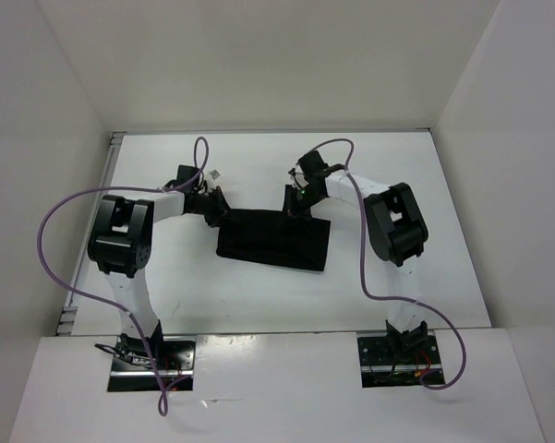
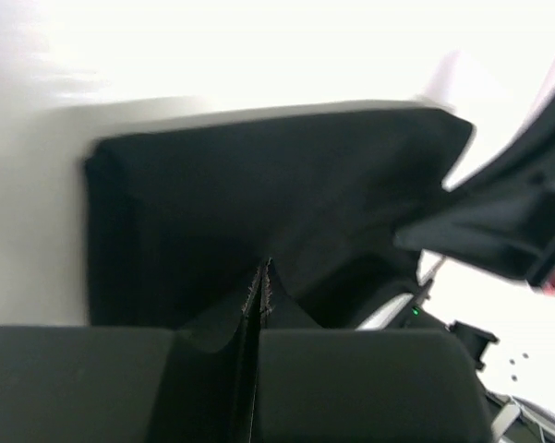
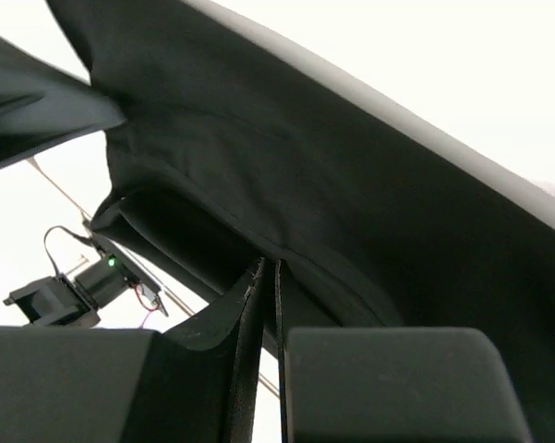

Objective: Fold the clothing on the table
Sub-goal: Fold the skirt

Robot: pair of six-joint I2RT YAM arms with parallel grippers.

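Both grippers pinched on the far edge of the black clothing, mid-table.

Nearest me, at 6 o'clock, the two arm bases (image 1: pixel 150 355) sit at the table (image 1: pixel 175 286) edge, each trailing a purple cable (image 1: pixel 48 242). Past them the clothing (image 1: pixel 275 240) lies flat near the table's centre, a dark rectangle set slightly askew (its right end a little nearer me). At its 10 o'clock corner the left gripper (image 1: pixel 217 209) is clamped tight: on its wrist view I see the jaws fully together with a small peak of fabric caught between them. At the garment's 1 o'clock edge the right gripper (image 1: pixel 295 205) has its jaws drawn nearly together, only a thin slit between them, and the cloth's edge is nipped at their tips and lifted into a fold. Farthest out, white walls (image 1: pixel 259 65) close the scene at 12 o'clock.
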